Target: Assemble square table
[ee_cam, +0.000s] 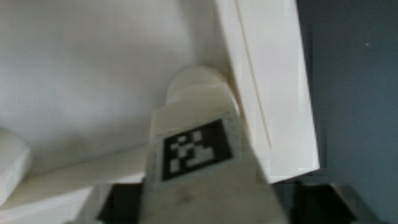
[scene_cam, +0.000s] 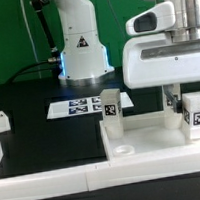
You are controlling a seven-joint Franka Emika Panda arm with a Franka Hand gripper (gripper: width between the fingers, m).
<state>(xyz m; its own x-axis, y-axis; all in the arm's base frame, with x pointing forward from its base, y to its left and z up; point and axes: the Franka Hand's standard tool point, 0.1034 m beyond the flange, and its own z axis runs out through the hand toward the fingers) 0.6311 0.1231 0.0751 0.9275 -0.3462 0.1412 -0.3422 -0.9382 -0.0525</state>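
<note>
- While the claw (ee_cam: 205, 203) straddles a tagged leg block (ee_cam: 196, 140), I cannot tell whether it clamps it.
- A second leg block (scene_cam: 111, 105) stands upright on the tabletop (scene_cam: 153, 142), apart from the claw.

Arm low at the exterior view's right, hand (scene_cam: 186, 116) straight down.

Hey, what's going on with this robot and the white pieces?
The arm's gripper is down at the square tabletop, straddling a tagged leg beside the raised rim; whether it grips yet is unclear. A second leg stands at the tabletop's far corner, and a third leg sits off at the exterior view's left.
</note>
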